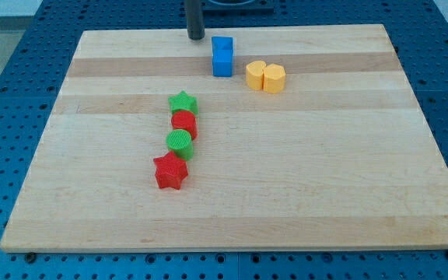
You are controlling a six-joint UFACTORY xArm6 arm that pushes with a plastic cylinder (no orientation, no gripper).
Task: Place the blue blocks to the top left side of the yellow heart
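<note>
pale wooden board (pixel 286 194) fills most of the frame, lying on a blue perforated table (pixel 6 93) that shows around its edges. dark rod (pixel 196 17) comes down at the upper middle of the frame, and my tip (pixel 197 37) rests at the board's top edge; it is a bare rod end with nothing to clench or release, and it holds nothing and touches no block. two separate blue blocks (pixel 222 56), a cube with a triangle behind it, lie just to the lower right of my tip, near it but apart. yellow heart (pixel 265 77) sits just right of and slightly below the blue blocks, close beside them with a narrow gap, so the blue pieces lie to the heart's upper left. left of centre a slanting column of four touching blocks runs downward: green star (pixel 183 103) at the top, red cylinder (pixel 184 124) under it, green cylinder (pixel 179 143) next, and red star (pixel 170 172) at the bottom.
</note>
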